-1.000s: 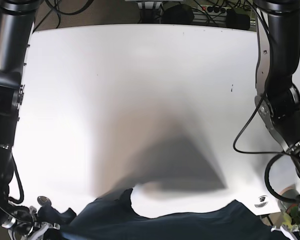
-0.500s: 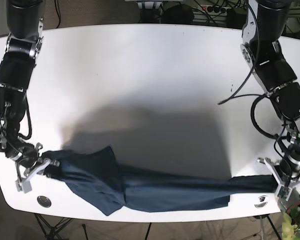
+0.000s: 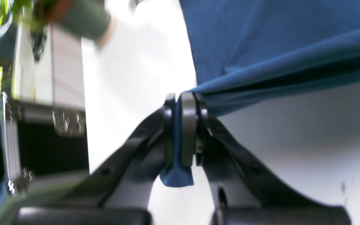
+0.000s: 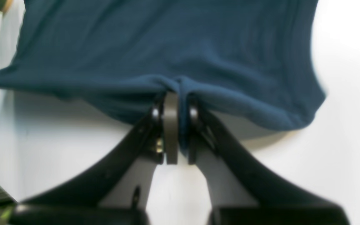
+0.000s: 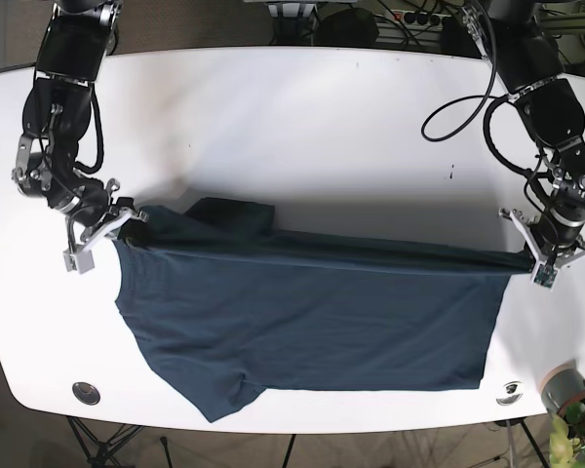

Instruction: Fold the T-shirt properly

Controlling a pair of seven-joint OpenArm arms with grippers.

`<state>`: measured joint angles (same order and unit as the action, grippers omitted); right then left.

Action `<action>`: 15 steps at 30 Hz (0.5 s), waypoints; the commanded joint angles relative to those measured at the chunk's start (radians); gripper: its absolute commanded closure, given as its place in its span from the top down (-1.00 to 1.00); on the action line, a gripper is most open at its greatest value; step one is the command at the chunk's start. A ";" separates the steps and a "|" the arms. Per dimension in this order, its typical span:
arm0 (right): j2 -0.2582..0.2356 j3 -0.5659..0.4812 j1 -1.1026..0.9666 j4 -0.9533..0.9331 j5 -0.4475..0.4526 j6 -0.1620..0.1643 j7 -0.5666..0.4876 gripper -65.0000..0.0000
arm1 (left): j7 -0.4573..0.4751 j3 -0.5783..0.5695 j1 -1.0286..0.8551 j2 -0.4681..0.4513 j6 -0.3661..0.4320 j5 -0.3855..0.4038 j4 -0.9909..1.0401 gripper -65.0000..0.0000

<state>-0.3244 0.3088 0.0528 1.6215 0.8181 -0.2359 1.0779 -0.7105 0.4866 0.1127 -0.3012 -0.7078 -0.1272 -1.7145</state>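
Observation:
A dark blue T-shirt (image 5: 312,312) is stretched across the white table (image 5: 302,127), its upper edge pulled taut between both grippers. The left gripper (image 5: 531,261) is shut on the shirt's right end; in the left wrist view the left gripper (image 3: 180,131) pinches blue cloth (image 3: 273,40) between its jaws. At the shirt's left end the right gripper (image 5: 127,222) is shut on the fabric; in the right wrist view the right gripper (image 4: 175,125) clamps a bunched fold of the T-shirt (image 4: 167,47). A sleeve (image 5: 236,213) lies folded near the top left.
A round hole fitting (image 5: 85,392) sits at the table's front left corner and another (image 5: 510,389) at the front right. A plant pot (image 5: 564,390) stands off the front right edge. Cables and a power strip (image 5: 414,21) lie behind the table.
Both grippers have carried the shirt's edge away from the front edge toward the table's middle. The shirt has spread out from a narrow bundle into a broad sheet.

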 commanded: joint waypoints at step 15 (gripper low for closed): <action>-0.006 0.057 -0.284 0.168 0.155 -0.004 -0.023 -0.93 | 0.018 0.197 -0.173 -0.008 0.010 0.004 -0.034 -1.00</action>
<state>-0.3130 0.3500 -0.2138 1.7424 0.9485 -0.2359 1.0779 -0.7067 0.6624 -0.0612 -0.2905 -0.7136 -0.1143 -1.7264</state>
